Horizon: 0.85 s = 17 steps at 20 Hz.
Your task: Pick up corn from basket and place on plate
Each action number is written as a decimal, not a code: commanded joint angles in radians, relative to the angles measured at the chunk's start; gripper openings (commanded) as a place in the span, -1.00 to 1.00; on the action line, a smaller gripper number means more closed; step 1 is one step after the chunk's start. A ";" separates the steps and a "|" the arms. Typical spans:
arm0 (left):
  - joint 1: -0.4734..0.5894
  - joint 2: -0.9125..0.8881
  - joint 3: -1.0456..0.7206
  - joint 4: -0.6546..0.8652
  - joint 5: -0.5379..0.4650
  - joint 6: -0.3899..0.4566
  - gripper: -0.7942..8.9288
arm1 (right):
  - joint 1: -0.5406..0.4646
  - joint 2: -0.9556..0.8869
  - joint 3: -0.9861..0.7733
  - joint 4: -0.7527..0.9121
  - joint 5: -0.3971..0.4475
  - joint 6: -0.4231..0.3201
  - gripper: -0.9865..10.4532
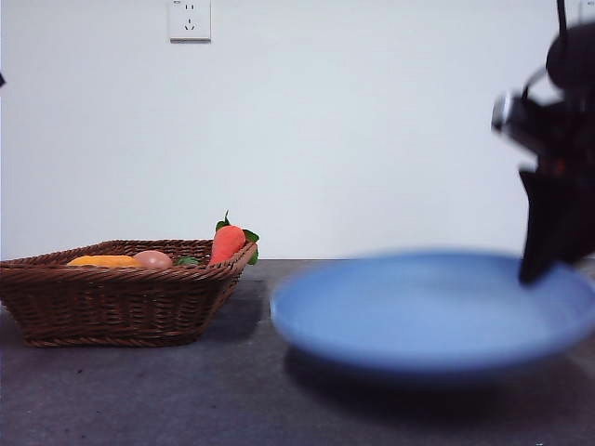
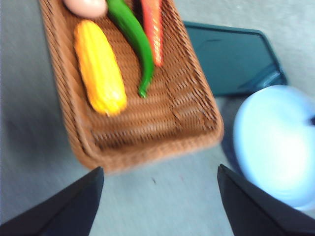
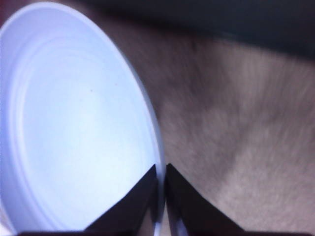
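Corn [image 2: 100, 73] lies in the basket [image 2: 147, 128], not yet picked; right claw pinches the plate rim.

Plate [image 1: 432, 311] is held above the counter [image 1: 139, 390] beside the basket, blurred in the front view; the right claw [image 3: 161, 184] has its jaws closed on the plate's edge. Left claw [image 2: 160, 196] hangs above the basket's near end, jaws spread wide and empty. Recommended: line the jaws up across the cob's middle and descend clear of the wicker wall. Obstructions: green pepper [image 2: 134, 42] just beside the corn, then carrot [image 2: 153, 29] and egg [image 2: 86, 7]. A dark tray [image 2: 229, 61] sits beside the basket.
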 commanded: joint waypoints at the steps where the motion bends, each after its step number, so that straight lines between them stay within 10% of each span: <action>1: -0.038 0.092 0.069 0.038 -0.058 -0.005 -0.09 | -0.003 -0.066 0.066 -0.033 -0.011 -0.005 -0.82; 17: -0.298 0.929 0.529 0.048 -0.574 0.055 -0.09 | -0.016 -0.215 0.205 -0.135 -0.001 -0.009 -0.82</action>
